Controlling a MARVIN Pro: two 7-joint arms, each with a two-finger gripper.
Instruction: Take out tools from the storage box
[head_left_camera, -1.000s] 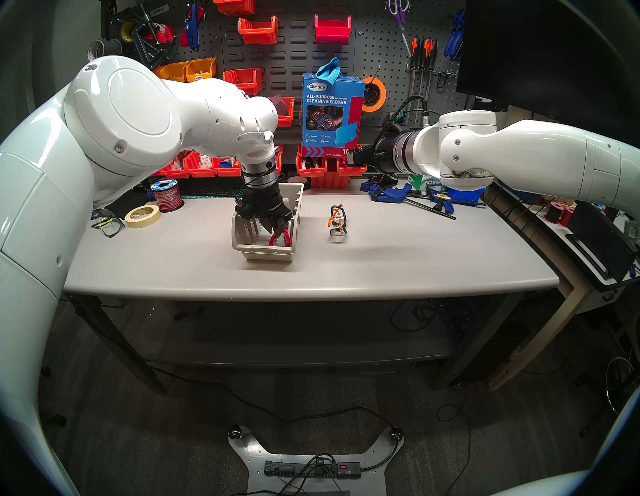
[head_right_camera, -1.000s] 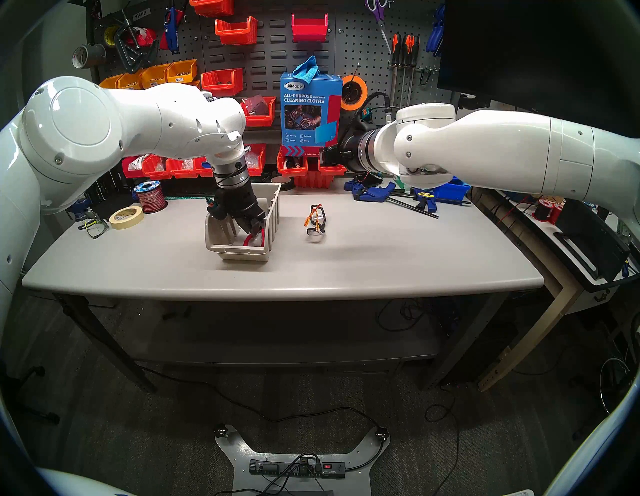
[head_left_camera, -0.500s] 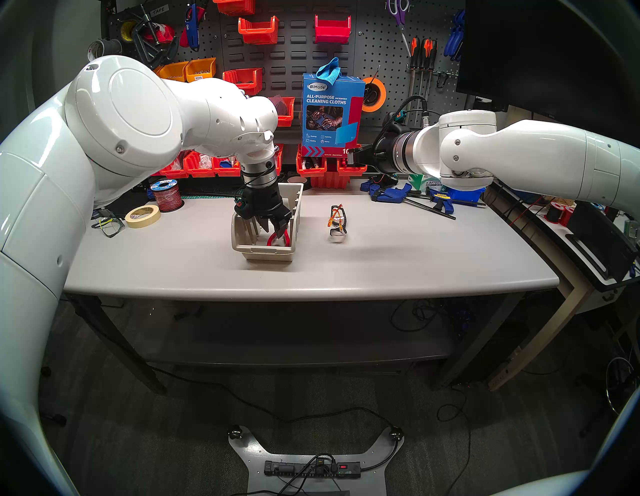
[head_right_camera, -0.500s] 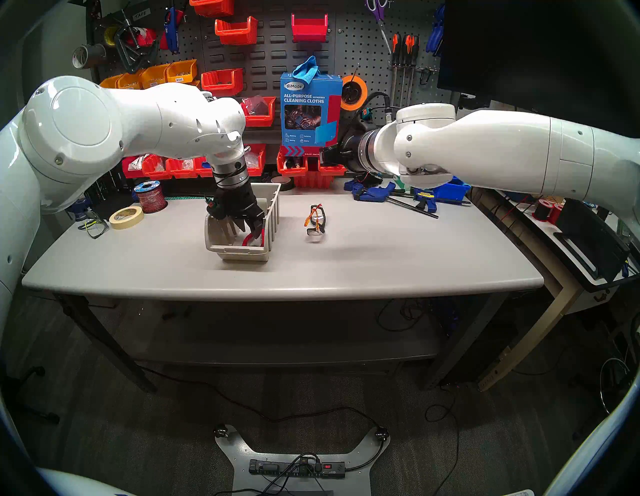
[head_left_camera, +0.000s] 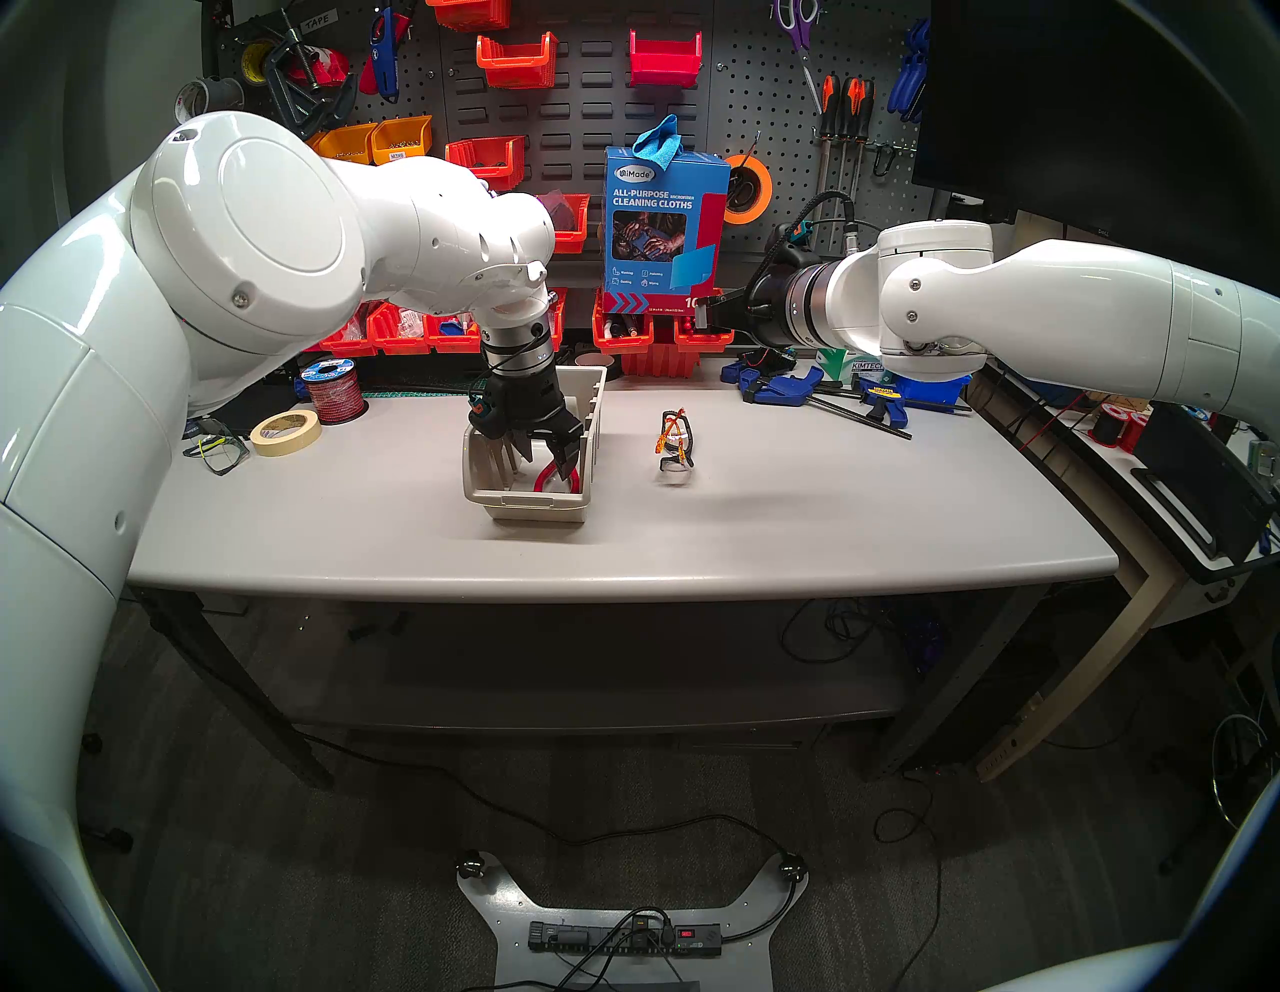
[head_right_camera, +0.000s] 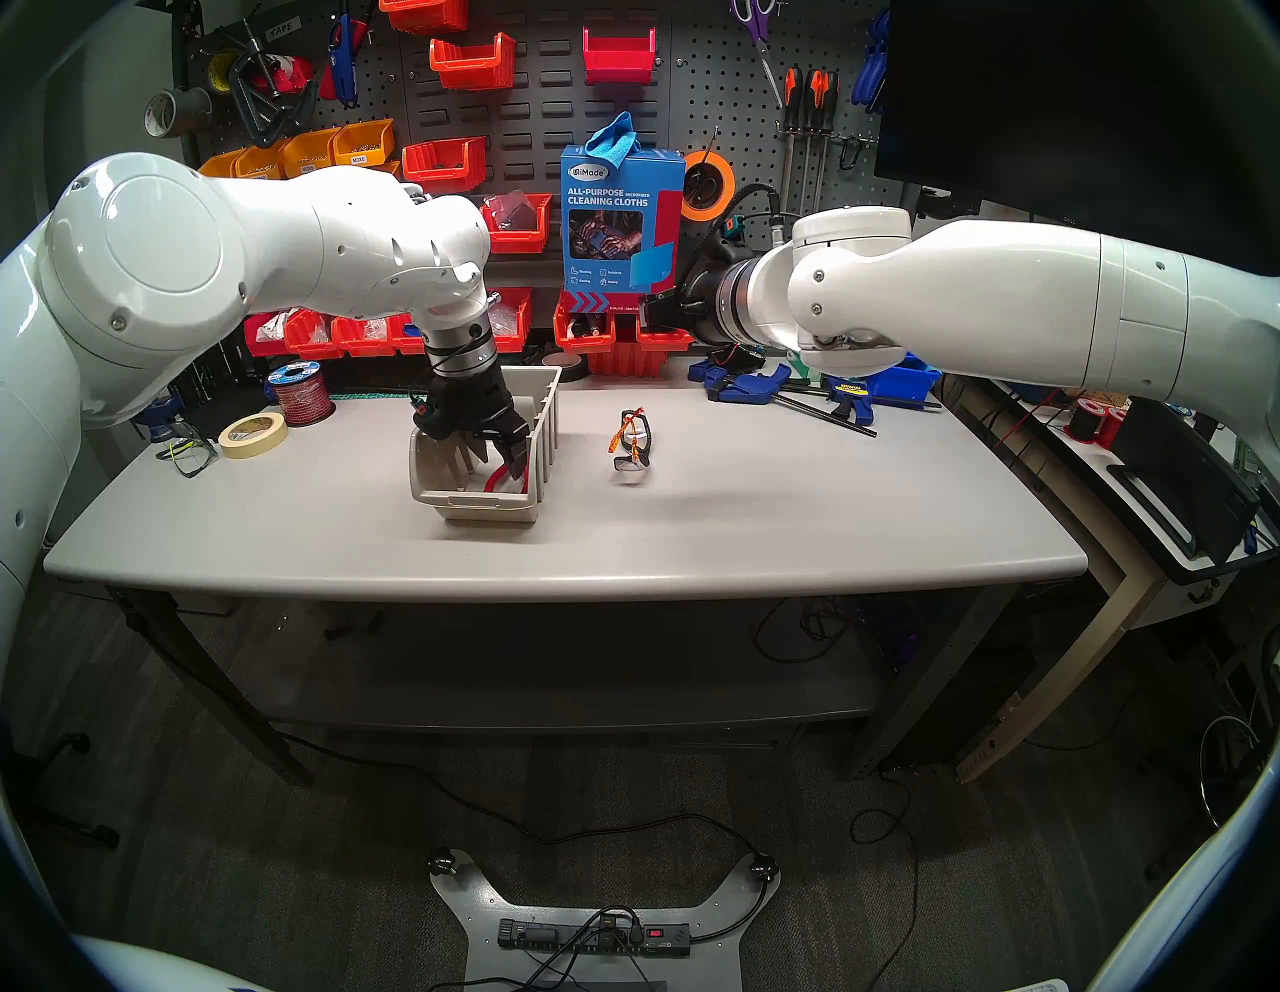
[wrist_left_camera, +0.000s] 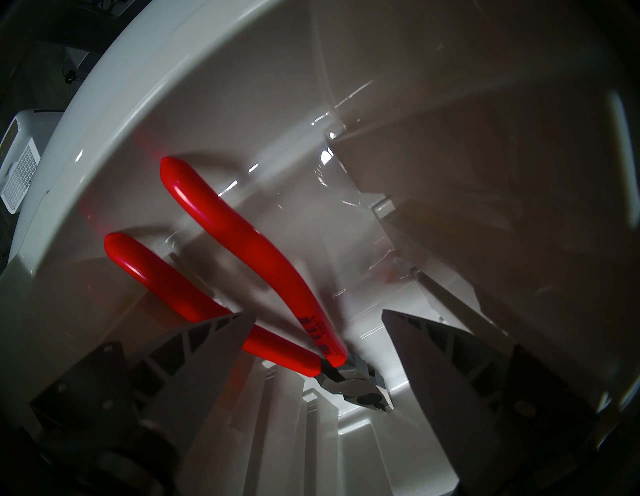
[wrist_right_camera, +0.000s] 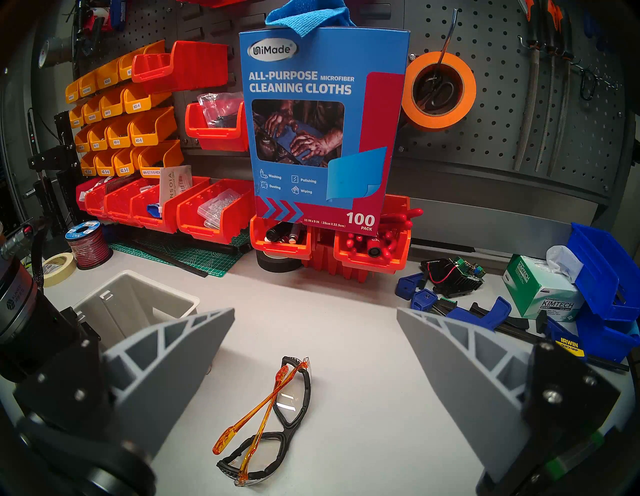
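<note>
Grey pegboard wall (head_left_camera: 762, 104), carpeted floor (head_left_camera: 346, 866)

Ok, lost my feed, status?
Left claw open inside storage box, straddling pliers. Right claw open, clear of glasses. Nothing blocking.

Red-handled pliers (wrist_left_camera: 242, 273) lie in beige storage box (head_left_camera: 526, 509); folded orange-armed safety glasses (wrist_right_camera: 266, 419) on tabletop beside it.

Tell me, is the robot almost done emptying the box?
Halfway. The glasses already lie on the table. The left gripper is open inside the box, around the pliers but not gripping. Grabbing and lifting them out is left.
</note>
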